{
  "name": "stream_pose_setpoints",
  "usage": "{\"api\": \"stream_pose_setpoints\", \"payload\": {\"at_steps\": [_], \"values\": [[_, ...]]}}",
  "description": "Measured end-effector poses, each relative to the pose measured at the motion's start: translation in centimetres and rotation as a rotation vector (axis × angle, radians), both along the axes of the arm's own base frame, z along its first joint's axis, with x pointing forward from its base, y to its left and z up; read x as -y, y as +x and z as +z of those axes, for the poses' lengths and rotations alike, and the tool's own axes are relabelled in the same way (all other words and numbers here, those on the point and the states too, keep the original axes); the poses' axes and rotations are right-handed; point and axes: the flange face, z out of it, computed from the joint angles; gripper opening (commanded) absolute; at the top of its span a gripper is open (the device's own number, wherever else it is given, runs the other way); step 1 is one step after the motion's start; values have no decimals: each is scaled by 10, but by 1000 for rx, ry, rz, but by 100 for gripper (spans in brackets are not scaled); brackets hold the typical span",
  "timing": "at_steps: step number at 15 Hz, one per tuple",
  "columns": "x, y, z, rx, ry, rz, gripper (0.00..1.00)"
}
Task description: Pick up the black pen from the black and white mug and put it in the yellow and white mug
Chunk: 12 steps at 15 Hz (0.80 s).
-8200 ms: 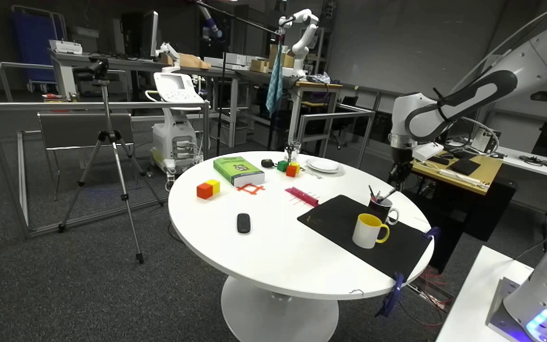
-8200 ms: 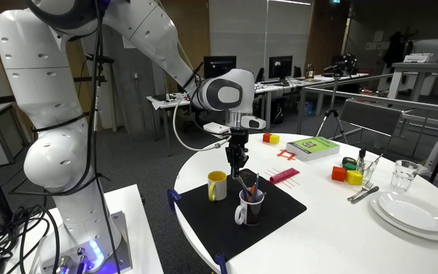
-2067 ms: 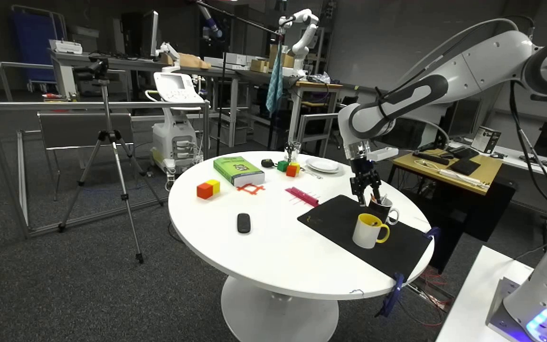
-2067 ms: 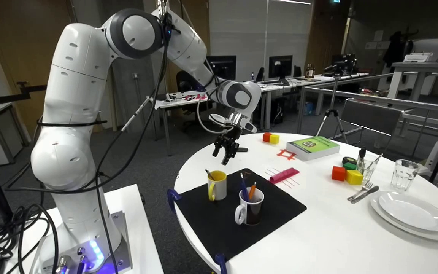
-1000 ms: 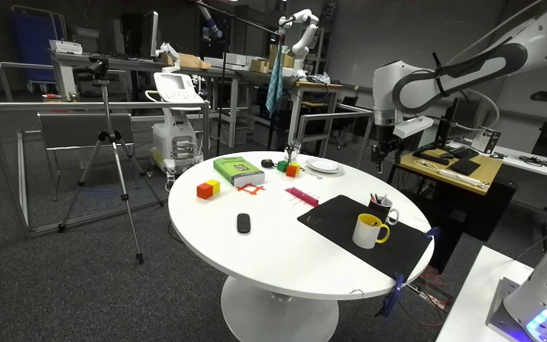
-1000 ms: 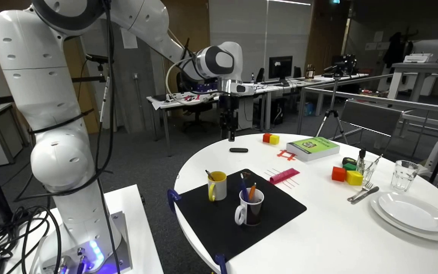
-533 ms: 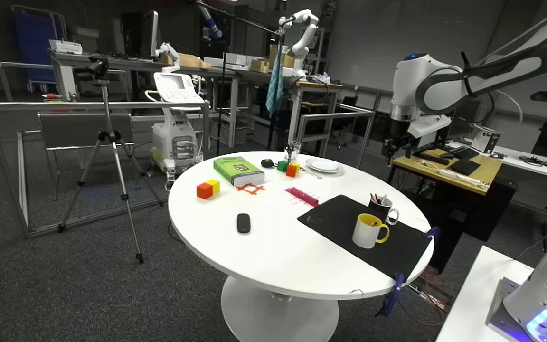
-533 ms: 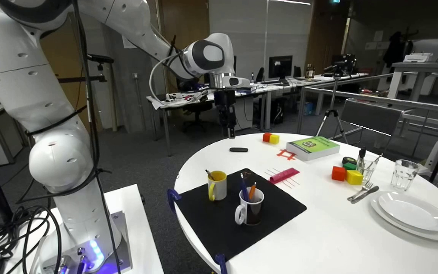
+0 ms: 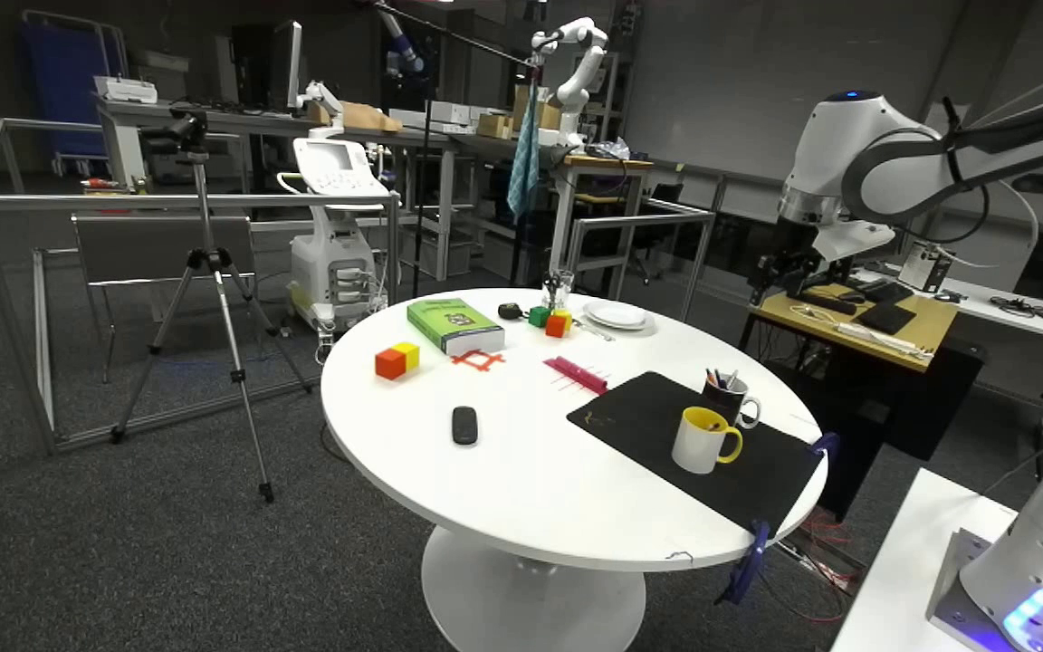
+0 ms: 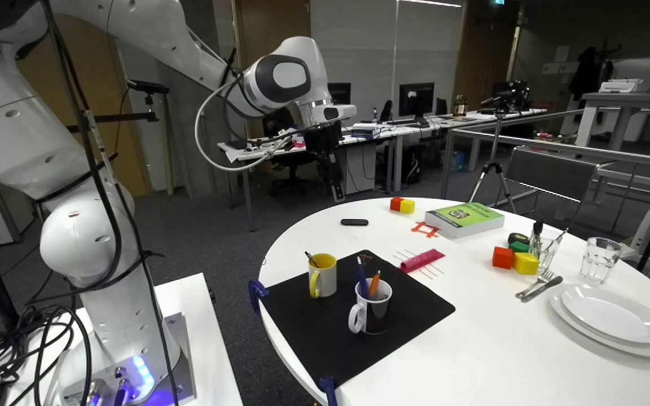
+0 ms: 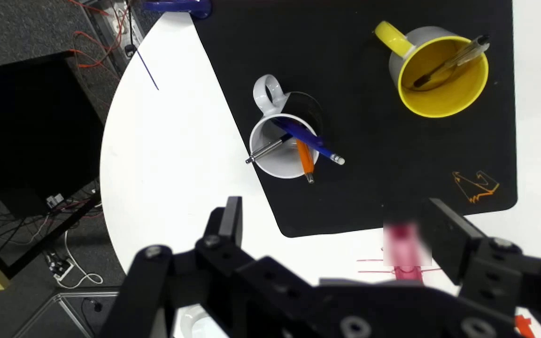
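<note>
The black pen (image 11: 463,57) leans inside the yellow and white mug (image 11: 432,104), its clear barrel and dark end poking past the rim. In both exterior views that mug (image 10: 329,283) (image 9: 693,445) stands upright on the black mat. Beside it is the black and white mug (image 11: 307,104), upright, holding a blue pencil (image 11: 315,142), an orange pen (image 11: 305,157) and a silver pen (image 11: 269,149). High above the table, apart from both mugs, my gripper (image 11: 332,202) has its fingers spread wide with nothing between them. It hangs tilted in an exterior view (image 10: 336,194).
Clamps (image 10: 256,296) fix the mat (image 10: 415,307) to the round table's edge. A pink piece (image 10: 422,260), green book (image 10: 463,219), dark oblong object (image 10: 354,222), coloured blocks (image 10: 514,260), glasses (image 10: 598,259), cutlery (image 10: 539,285) and plates (image 10: 613,338) lie around it.
Several seconds ago the gripper was at the dark mug and no pen showed in the yellow one. The pen now sits there; the open gripper has risen and drawn back toward the robot's base.
</note>
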Motion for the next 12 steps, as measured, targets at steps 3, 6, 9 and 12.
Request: {"api": "stream_pose_setpoints", "payload": {"at_steps": [3, 6, 9, 12], "values": [[0, -12, 4, 17, 6, 36, 100], [-2, -12, 2, 12, 2, 39, 100], [0, -11, -1, 5, 1, 36, 100], [0, -11, -1, 5, 1, 35, 100]]}}
